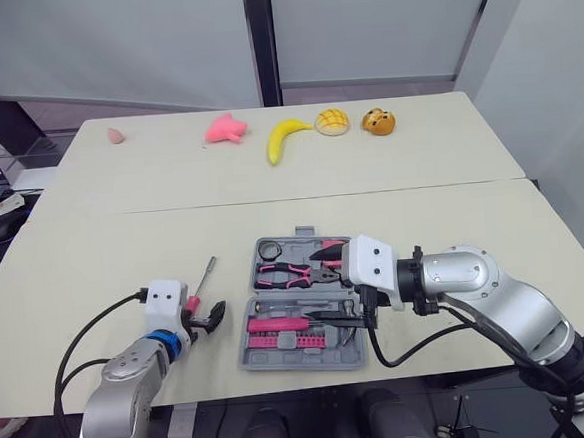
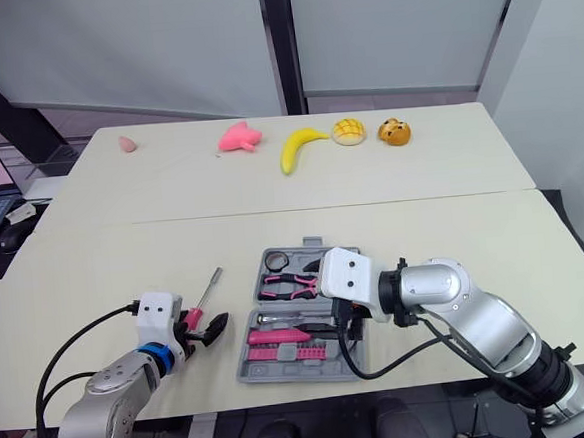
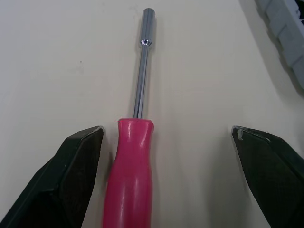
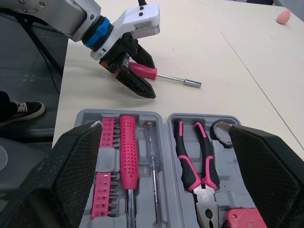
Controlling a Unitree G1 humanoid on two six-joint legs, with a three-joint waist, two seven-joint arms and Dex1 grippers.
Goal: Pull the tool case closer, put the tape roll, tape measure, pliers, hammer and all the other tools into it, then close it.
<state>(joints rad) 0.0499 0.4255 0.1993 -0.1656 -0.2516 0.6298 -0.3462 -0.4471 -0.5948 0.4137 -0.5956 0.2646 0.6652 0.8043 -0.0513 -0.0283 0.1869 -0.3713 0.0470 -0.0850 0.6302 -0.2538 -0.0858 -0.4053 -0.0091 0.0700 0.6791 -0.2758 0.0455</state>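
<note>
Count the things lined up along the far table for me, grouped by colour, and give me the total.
Pink: 2, the small blob and the pink toy
Yellow: 2, the banana and the crosshatched bun
Orange-brown: 1, the round pastry
Total: 5

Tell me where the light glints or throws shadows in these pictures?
Left wrist view: a bright glint runs down the chrome shaft of the screwdriver; its pink handle has a soft sheen. Left eye view: even light, only a faint shadow along the near edge of the tool case. Right wrist view: the metal head of the pliers gleams slightly.
</note>
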